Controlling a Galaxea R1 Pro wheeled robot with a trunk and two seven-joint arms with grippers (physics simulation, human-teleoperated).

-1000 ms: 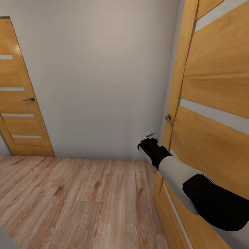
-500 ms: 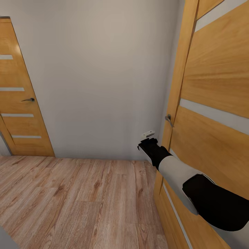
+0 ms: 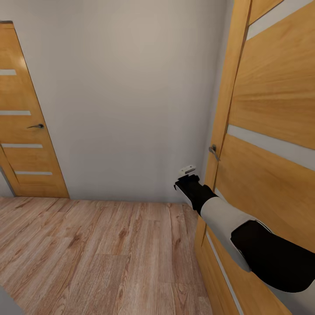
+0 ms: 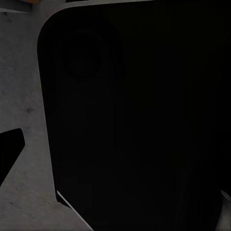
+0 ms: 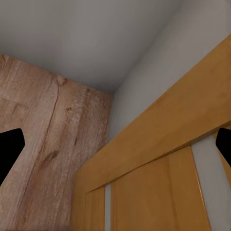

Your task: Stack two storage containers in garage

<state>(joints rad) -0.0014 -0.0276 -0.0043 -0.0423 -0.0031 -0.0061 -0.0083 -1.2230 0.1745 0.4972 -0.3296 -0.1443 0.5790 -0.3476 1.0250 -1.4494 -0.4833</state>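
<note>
head view has the right arm [image 3: 245, 232] reaching forward along an open orange-wood door [image 3: 271, 144], the right gripper [image 3: 187, 175] just below and beside its metal handle [image 3: 213, 151]. right wrist view shows both fingertips [image 5: 9, 149] wide apart with nothing between them. left gripper's state can't be told. beyond lie light plank floor [image 3: 100, 249], white wall [image 3: 127, 96] and a closed door [image 3: 24, 127]. no storage containers in sight.

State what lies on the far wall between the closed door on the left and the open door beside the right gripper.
In the head view, bare white wall spans from the closed door to the open door; the right gripper reaches toward that door's handle.
</note>
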